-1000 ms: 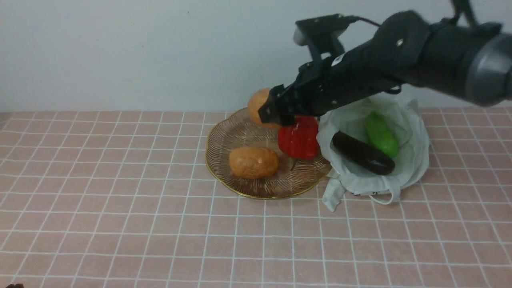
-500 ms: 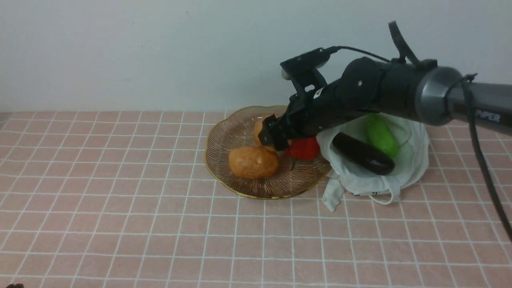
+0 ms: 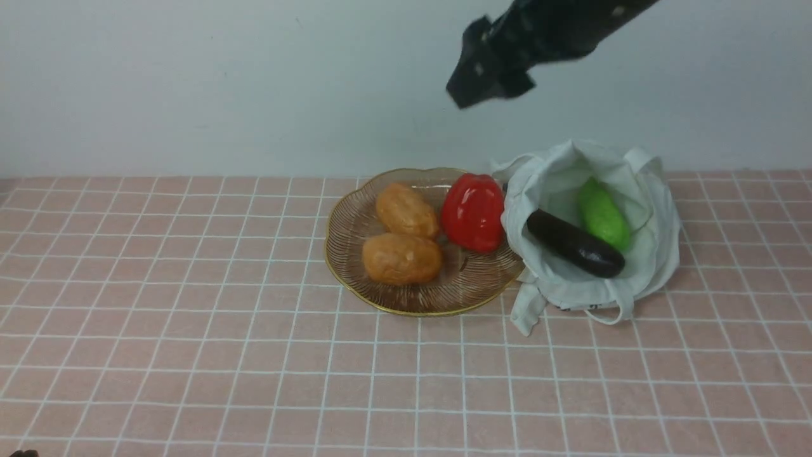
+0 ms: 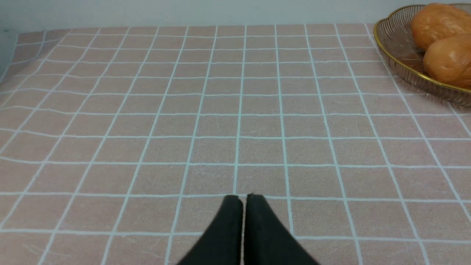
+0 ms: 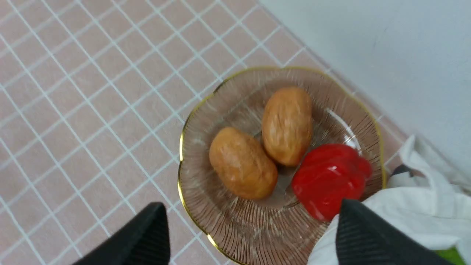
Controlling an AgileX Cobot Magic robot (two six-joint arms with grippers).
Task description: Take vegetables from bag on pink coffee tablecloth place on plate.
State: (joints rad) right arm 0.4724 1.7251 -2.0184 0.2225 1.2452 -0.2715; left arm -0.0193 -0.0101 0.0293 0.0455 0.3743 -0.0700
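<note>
The amber glass plate (image 3: 353, 219) on the pink coffee tablecloth (image 3: 254, 355) holds two potatoes (image 3: 406, 211) (image 3: 401, 258) and a red bell pepper (image 3: 474, 212). To its right the off-white bag (image 3: 656, 247) lies open with a purple eggplant (image 3: 574, 243) and a green cucumber (image 3: 602, 214) inside. My right gripper (image 3: 472, 82) hangs high above the plate's far right side, open and empty. In the right wrist view its fingers (image 5: 147, 235) straddle the plate (image 5: 257, 230), potatoes (image 5: 243, 163) and pepper (image 5: 329, 182). My left gripper (image 4: 244, 198) is shut, low over bare cloth.
A pale wall runs along the cloth's far edge just behind the plate and bag. The bag's loop handle (image 3: 606, 314) trails toward the front. In the left wrist view the plate's rim (image 4: 397, 62) sits at the far right.
The right gripper lowered the second potato onto the plate beside the first, let it go, and rose high above the plate. The red pepper is now uncovered.
</note>
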